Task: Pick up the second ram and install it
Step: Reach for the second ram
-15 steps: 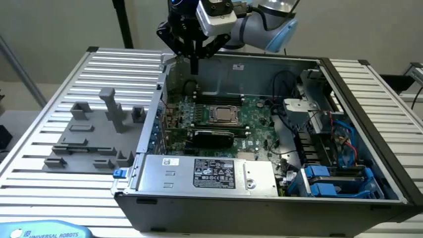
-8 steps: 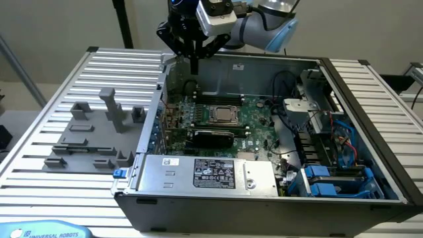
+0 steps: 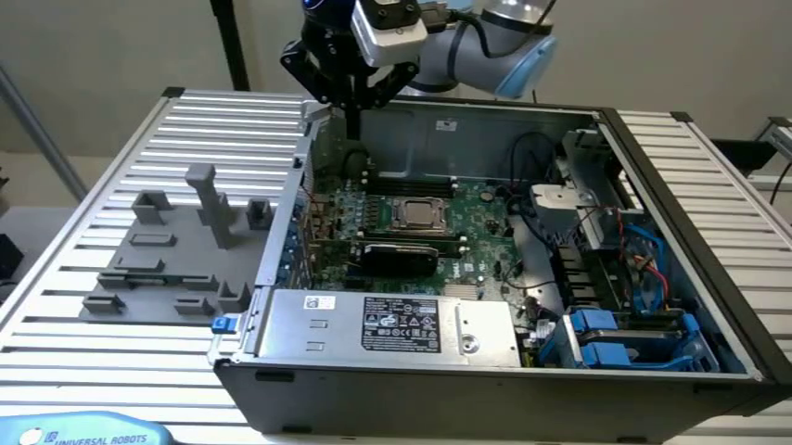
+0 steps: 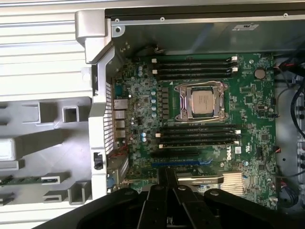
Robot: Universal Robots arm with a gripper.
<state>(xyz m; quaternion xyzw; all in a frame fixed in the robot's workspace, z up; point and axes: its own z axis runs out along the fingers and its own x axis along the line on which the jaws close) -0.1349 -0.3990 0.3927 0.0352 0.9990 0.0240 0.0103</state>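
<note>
The fingers point(image 3: 352, 125), pinched narrow with nothing between them, hover over the open case's point(image 3: 495, 139) rear corner. The second ram point(image 4: 19, 180) lies beyond the case wall in the grey fixture point(image 3: 161, 269) on the surface point(image 3: 74, 222), its long axis parallel to the memory slots point(image 4: 198, 136). The wrist view catches its green board; the exterior view gives the fingers' height.

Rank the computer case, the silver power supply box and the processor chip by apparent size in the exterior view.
Largest: computer case.
Next: silver power supply box.
Smallest: processor chip, plainly so even though it sits farther back than the box.
</note>
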